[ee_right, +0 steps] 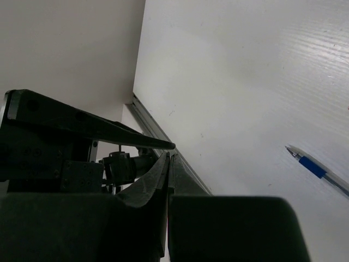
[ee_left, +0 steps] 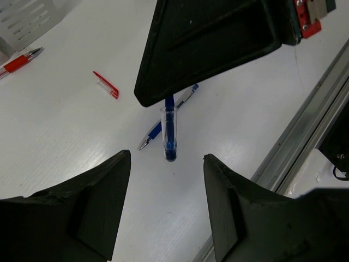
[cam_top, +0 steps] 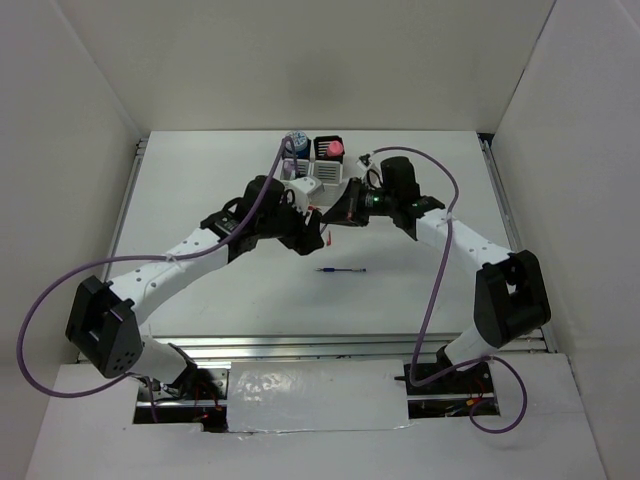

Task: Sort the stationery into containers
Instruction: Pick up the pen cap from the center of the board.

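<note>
The containers (cam_top: pixel 322 172) stand at the back centre, with a pink-capped tube (cam_top: pixel 335 149) and a blue roll (cam_top: pixel 298 142) in the far cups. My right gripper (cam_top: pixel 333 216) is shut; in the left wrist view its fingers (ee_left: pixel 207 38) hold a clear blue pen cap (ee_left: pixel 169 134) pointing down above the table. In its own view the right gripper (ee_right: pixel 168 156) hides the cap. My left gripper (ee_left: pixel 166 164) is open and empty just below the cap, also seen from above (cam_top: pixel 312 240). A blue pen (cam_top: pixel 342 270) lies on the table (ee_left: pixel 158 130) (ee_right: pixel 319 169).
A red pen (ee_left: pixel 19 61) lies beside a white slotted cup (ee_left: pixel 27 19). A loose red cap (ee_left: pixel 106 85) lies on the table. A metal rail (ee_left: pixel 305 131) runs along the table's edge. Both arms crowd together in front of the cups.
</note>
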`<state>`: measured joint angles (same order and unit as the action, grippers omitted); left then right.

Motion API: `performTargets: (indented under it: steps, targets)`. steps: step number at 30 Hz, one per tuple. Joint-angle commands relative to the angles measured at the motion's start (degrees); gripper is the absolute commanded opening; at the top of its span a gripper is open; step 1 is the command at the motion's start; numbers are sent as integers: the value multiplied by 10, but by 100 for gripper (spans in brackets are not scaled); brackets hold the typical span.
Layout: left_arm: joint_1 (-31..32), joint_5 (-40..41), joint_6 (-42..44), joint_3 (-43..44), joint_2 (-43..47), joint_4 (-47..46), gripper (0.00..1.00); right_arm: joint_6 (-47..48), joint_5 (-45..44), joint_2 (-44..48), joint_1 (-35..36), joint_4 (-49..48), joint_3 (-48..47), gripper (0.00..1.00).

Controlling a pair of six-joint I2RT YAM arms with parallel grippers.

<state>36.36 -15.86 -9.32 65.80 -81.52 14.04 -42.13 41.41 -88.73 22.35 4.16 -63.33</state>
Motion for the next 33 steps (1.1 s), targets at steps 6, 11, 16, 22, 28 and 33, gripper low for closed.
performTargets:
  steps: [6, 11, 16, 22, 28, 33]
  targets:
    - [10, 5, 2, 39, -26, -27, 63, -16, 10, 4, 16, -11, -20, 0]
    - [10, 9, 4, 43, -34, -23, 54, -15, 10, 2, 20, -12, -19, 0]
    - [10, 7, 1, 37, -34, -27, 39, -13, 9, 1, 18, -13, -17, 0]
    - [10, 1, 6, 31, -28, -20, 14, -7, 10, -4, 17, -11, -22, 19]
    - [-19, -60, 13, -2, 5, -4, 0, 92, 30, -19, -53, 64, -57, 40]
    - [-80, -140, 23, -60, 56, -4, 0, 413, 93, -102, -122, 293, -152, 39]
